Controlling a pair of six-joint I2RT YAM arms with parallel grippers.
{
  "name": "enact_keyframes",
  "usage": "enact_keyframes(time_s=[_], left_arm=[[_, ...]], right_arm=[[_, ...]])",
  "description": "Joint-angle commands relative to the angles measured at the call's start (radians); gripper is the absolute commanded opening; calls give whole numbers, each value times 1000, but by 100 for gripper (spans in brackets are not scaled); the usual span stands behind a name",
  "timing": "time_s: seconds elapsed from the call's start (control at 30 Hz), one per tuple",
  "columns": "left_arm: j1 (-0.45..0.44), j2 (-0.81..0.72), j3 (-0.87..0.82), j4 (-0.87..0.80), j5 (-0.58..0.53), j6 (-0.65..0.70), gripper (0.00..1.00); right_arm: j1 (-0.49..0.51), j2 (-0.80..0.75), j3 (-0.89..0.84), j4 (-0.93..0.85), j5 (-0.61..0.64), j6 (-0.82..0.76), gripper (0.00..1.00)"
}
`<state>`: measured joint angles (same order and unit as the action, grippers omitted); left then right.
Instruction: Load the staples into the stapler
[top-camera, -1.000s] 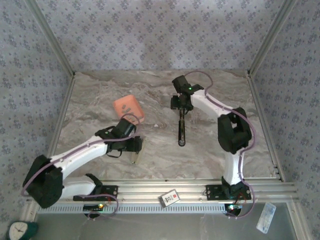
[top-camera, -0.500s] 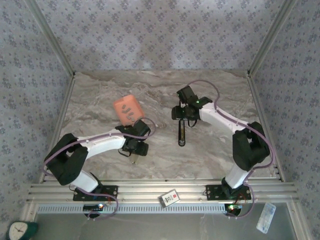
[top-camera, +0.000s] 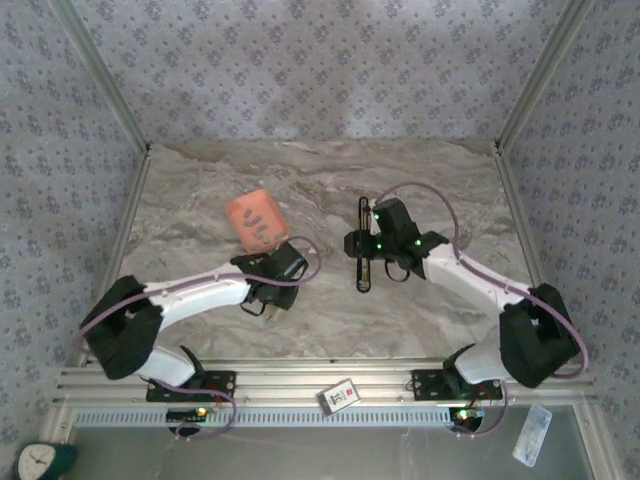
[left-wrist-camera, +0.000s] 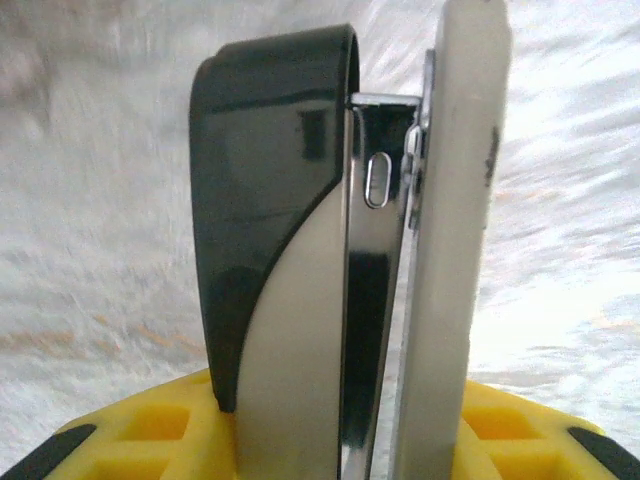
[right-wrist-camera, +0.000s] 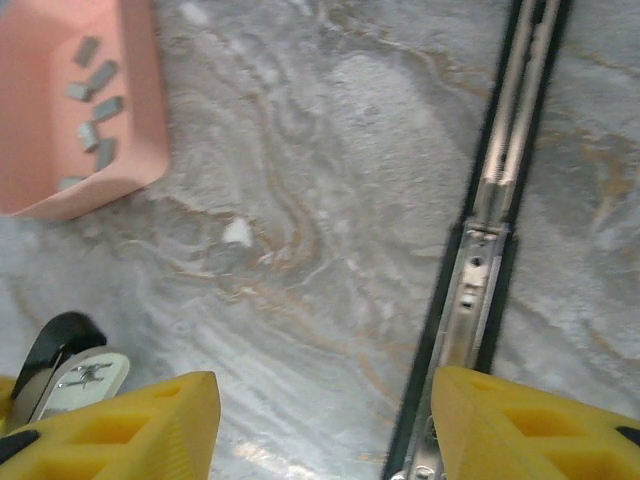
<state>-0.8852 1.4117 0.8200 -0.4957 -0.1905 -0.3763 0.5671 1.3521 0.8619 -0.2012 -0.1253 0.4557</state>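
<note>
Left pincer (left-wrist-camera: 340, 440) clamped on black-and-cream stapler (left-wrist-camera: 270, 200), no gap either side. Staples (right-wrist-camera: 95, 110) loose in salmon tray (right-wrist-camera: 30, 60), just beyond it. Tag (top-camera: 343, 395) on front rail: print unreadable. Black bar with metal channel (right-wrist-camera: 490, 200) flat on worktop (right-wrist-camera: 300, 200); right pincer (right-wrist-camera: 320, 425) open, held above its middle.

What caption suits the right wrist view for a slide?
Open jaws over a marble table: staples in a salmon tray left, a black bar with a metal channel right.
</note>
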Motion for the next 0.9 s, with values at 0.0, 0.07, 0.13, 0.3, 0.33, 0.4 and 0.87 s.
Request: enact_keyframes(time_s=[0.0,0.07,0.13,0.3,0.33,0.4,0.87], left_arm=[[-24,-139,-23,193,-40,171,30],[-26,-207,-75,300,-31,252,30],[-26,-257,-109,367,14,337,30],[-26,-300,-132,409,43,411,30],[-26,-297,-129,406,38,409,30],[-26,-289,-121,405,39,406,30],[-26,-263,-90,451,65,348,29]], right_arm=[[12,-93,-110,231,-125,22,61],[23,-132,-176,331,-160,64,63],[38,-148,-205,377,-184,95,64],[88,-149,-242,529,-240,162,67],[100,-149,-250,564,-239,166,67],[124,-142,-256,622,-234,194,68],[183,5,-232,750,-228,271,67]])
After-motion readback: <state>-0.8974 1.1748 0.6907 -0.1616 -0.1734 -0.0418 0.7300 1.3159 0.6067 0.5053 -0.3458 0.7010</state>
